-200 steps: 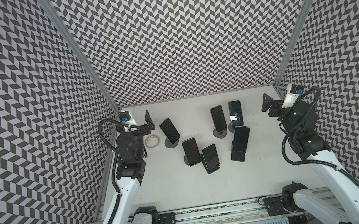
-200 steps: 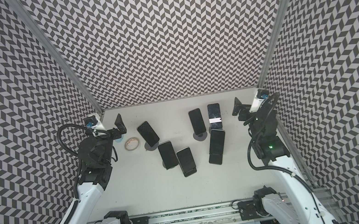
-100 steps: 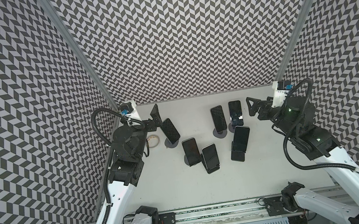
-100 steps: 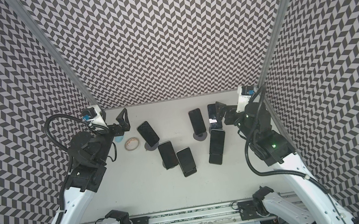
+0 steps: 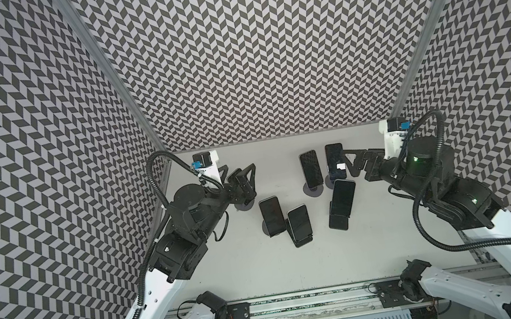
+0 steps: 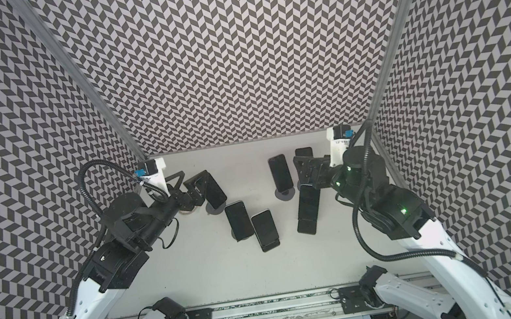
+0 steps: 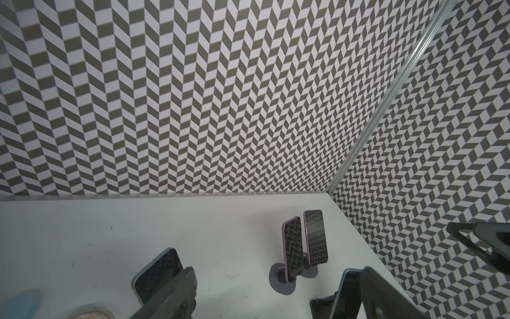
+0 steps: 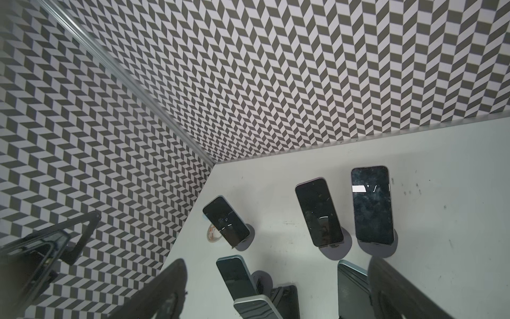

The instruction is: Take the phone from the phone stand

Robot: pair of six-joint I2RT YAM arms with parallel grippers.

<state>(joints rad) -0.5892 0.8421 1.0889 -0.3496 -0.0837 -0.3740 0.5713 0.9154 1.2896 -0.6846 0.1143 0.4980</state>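
Note:
Several dark phones lean on small stands with round grey bases (image 5: 313, 190) mid-table. My left gripper (image 5: 241, 178) (image 6: 192, 180) hovers open over the leftmost phone (image 6: 214, 190). In the left wrist view that phone (image 7: 157, 272) sits just behind one finger (image 7: 171, 292), outside the gap. My right gripper (image 5: 353, 166) (image 6: 302, 170) is open, still short of the far right phone (image 5: 335, 162), which shows a white glare. In the right wrist view, that phone (image 8: 371, 204) stands beyond the open gripper (image 8: 278, 263), and a teal-edged phone (image 8: 353, 290) is by one finger.
A roll of tape (image 8: 212, 233) lies by the leftmost stand. Other phones stand at the middle (image 5: 272, 216), (image 5: 300, 224), (image 5: 342, 204), with a pink-edged one (image 5: 311, 169) at the back. Patterned walls close in the left, right and back.
Both arms have swung in from the side walls toward the phones. The left gripper now hangs over the leftmost phone; the right is still short of the far right phone.

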